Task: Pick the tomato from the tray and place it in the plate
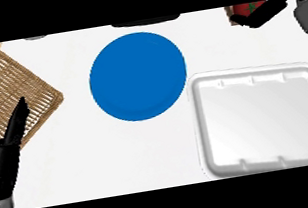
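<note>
A smooth, glossy blue plate [138, 76], oval from this angle, lies flat near the middle of the white surface [120, 152]. Toward the near right corner sits a white foam tray [265, 118], a rounded square with a raised moulded rim and small notches along its far and near walls. A tan woven wicker mat [2, 94] covers the left edge, partly cut off. The left robot hand [4, 150] shows over it near the left edge, black, fingers straight and holding nothing. At the far right corner the right robot hand [269, 11] has its black fingers curled round the red tomato [249, 8], which is mostly hidden and cut off by the view's top.
</note>
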